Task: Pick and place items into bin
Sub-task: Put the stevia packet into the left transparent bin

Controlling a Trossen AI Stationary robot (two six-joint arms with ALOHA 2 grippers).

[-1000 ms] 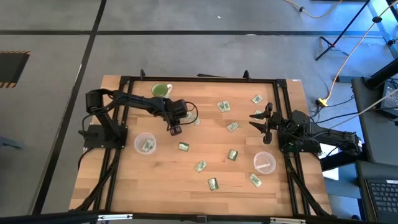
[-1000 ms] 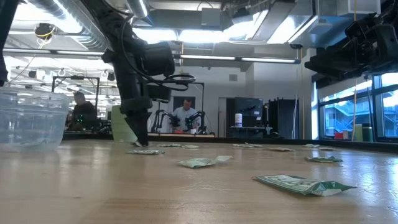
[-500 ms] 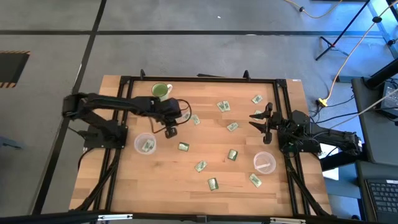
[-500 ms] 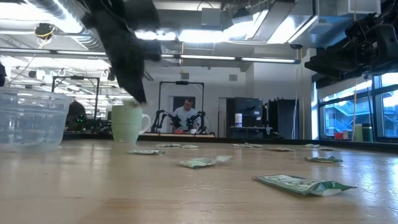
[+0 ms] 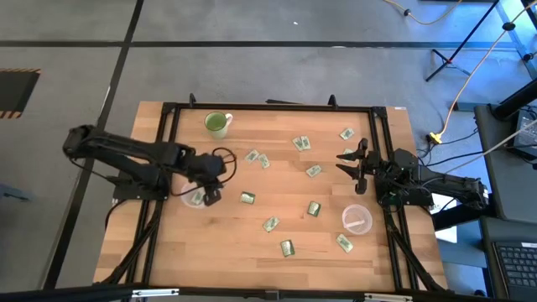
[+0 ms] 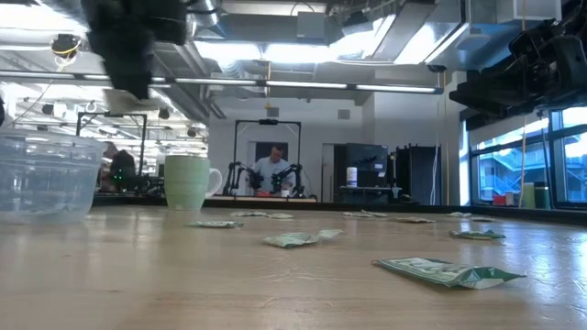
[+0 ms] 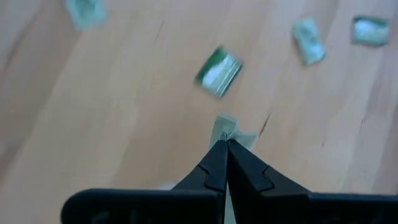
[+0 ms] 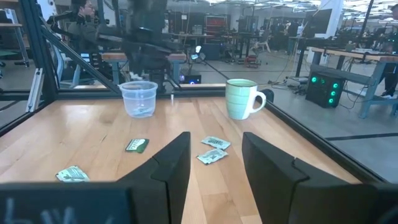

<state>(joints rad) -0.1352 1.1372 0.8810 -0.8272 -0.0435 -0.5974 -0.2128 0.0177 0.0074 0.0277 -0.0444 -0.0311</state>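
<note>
Nearest the low camera, a crumpled green-and-white packet (image 6: 448,270) lay flat on the wooden table (image 5: 252,243), with another packet (image 6: 298,239) a little behind it. Farther back stood the clear plastic bin (image 6: 46,177) at the left and, beyond it, a light-green mug (image 6: 189,181). More packets lay scattered over the middle and right of the tabletop, some in touching pairs.

From above, the left gripper (image 5: 212,196) hung at the edge of that clear bin (image 5: 192,200), in which one packet (image 5: 197,199) already lay. Its fingers (image 7: 214,163) were pinched tight on a thin packet (image 7: 225,129), whose top showed just past the fingertips in the left wrist view. A loose packet (image 7: 218,71) lay on the wood beneath.

The right gripper (image 5: 351,159) waited near the right edge of the table, its fingers (image 8: 168,165) standing apart with nothing between them. A second clear cup (image 5: 357,220) sat close by that arm.

In the room behind the table, a person (image 6: 274,170) stood by another set of arms.
</note>
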